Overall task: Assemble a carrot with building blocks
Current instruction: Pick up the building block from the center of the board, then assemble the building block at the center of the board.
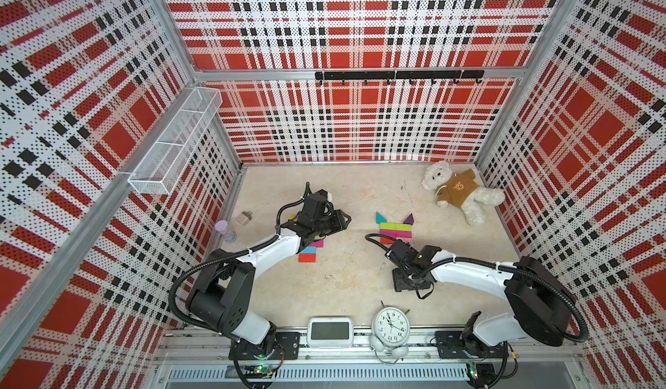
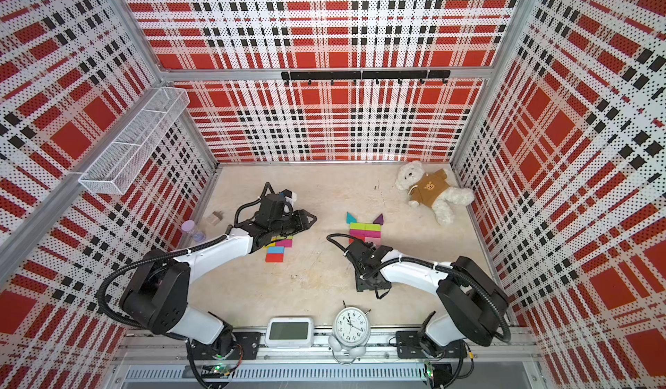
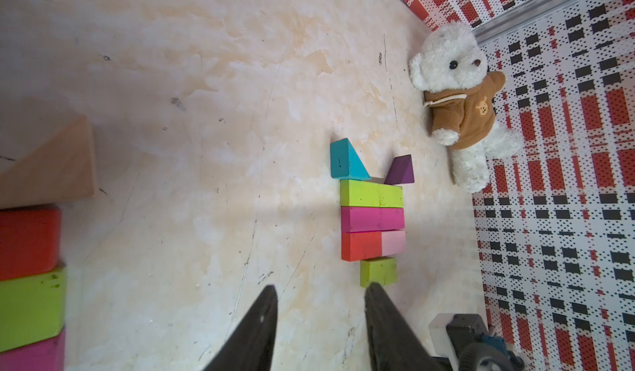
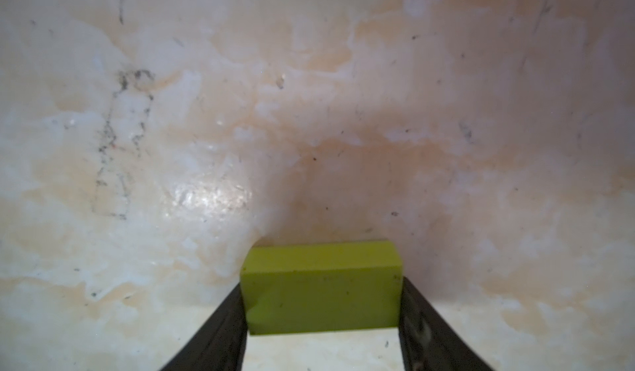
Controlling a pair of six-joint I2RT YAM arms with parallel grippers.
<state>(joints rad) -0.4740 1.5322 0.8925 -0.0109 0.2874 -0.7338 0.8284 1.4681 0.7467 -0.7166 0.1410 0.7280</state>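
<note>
1. Two small oddments sit furthest left on the table: an upright lilac hourglass and, a little farther back, a beige plug-like cube.
2. Next comes my left gripper, pointing rightward across the table. Its fingers stand partly apart with nothing between them.
3. Under my left forearm lie the loose blocks. Red-orange, blue, magenta and yellow ones show in both top views. My left wrist view adds a wooden wedge just beside a red-orange one.
4. Mid-table lies the flat figure. A teal wedge and a purple wedge sit apart at the far end. After them come a lime pair, a magenta pair, then a red-orange block beside a pink block, with the rows touching. A lime tip block lies against the near side.
5. My right gripper is at the figure's near end, and its body overlaps that end in both top views. Its jaws are closing on both ends of a lime block, which fills the gap between them. Whether that block rests on the table or is lifted, I cannot tell.
6. Far right, in the back corner, a white teddy bear in a brown hoodie lies on its back.
</note>
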